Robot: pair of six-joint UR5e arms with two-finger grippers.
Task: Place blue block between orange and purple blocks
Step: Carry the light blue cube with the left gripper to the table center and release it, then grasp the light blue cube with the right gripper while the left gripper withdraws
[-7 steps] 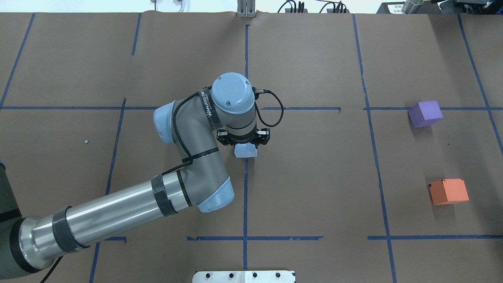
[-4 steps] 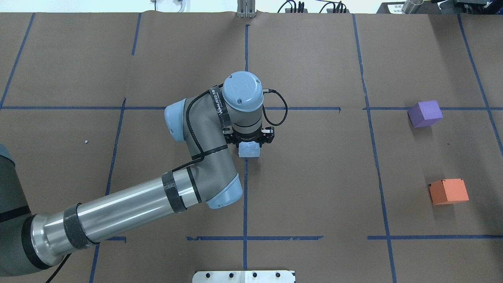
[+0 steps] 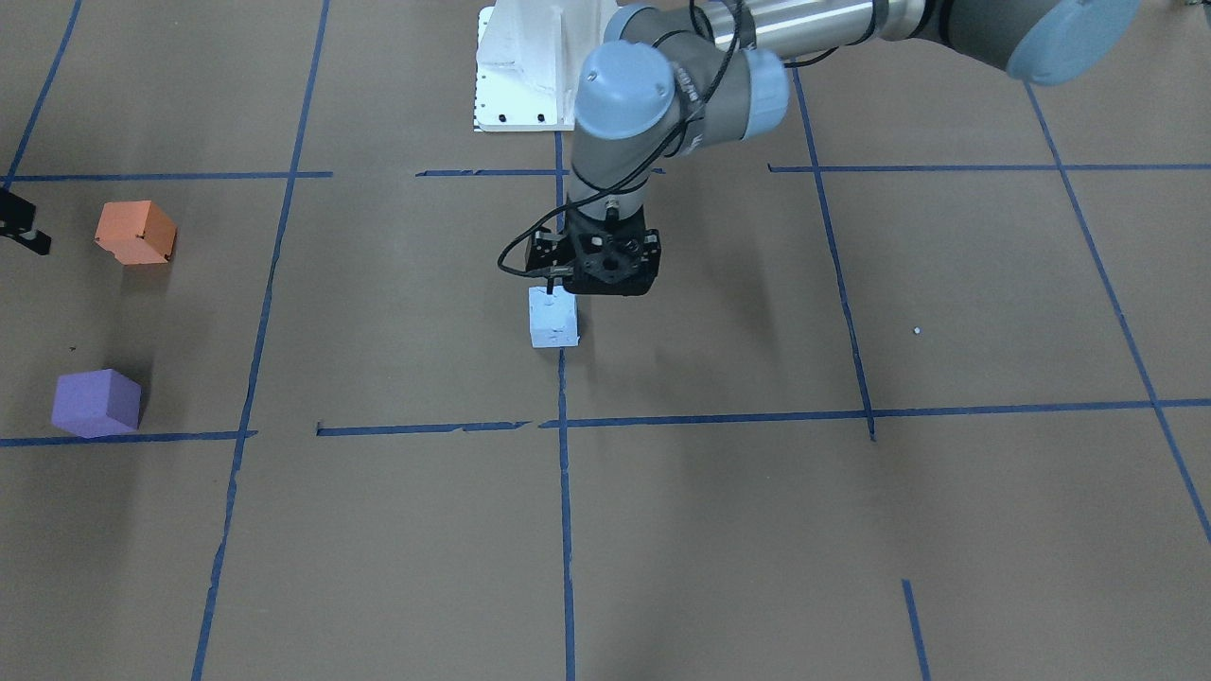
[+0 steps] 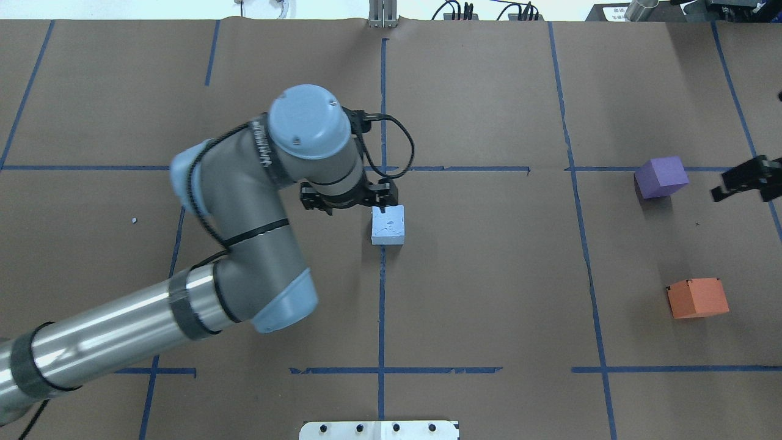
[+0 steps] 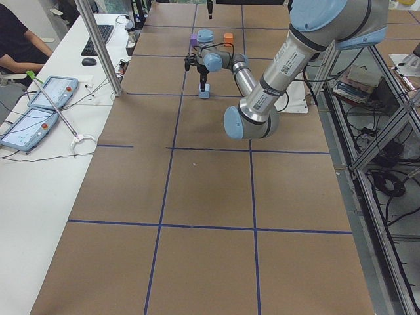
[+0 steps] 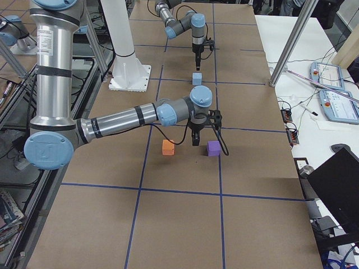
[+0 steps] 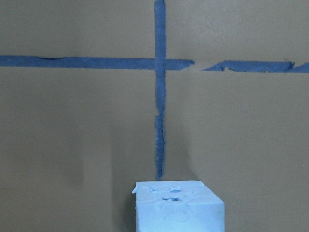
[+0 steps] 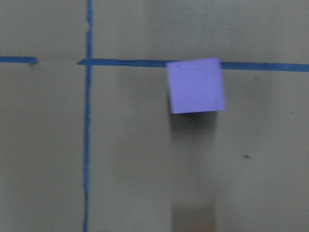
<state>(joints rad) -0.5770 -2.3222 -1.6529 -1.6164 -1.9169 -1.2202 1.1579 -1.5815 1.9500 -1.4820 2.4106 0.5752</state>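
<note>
The blue block point(image 4: 388, 225) stands on the table on the centre tape line. It also shows in the front view point(image 3: 553, 318) and at the bottom of the left wrist view point(image 7: 177, 208). My left gripper point(image 3: 596, 274) is open, raised above the block and off it. The purple block point(image 4: 661, 176) and the orange block point(image 4: 697, 297) sit at the far right, with a gap between them. My right gripper point(image 4: 746, 182) hovers at the right edge beside the purple block, which shows in the right wrist view point(image 8: 195, 85). It appears open and holds nothing.
Blue tape lines point(image 4: 382, 305) divide the brown paper table. A white arm base plate point(image 4: 379, 429) sits at the near edge. My left arm point(image 4: 244, 244) stretches over the left half. Operators' desks with tablets point(image 5: 39, 105) flank the far side.
My left gripper has let the blue block stand free, and has risen and drawn back to the left. My right gripper has come into view at the right edge.
</note>
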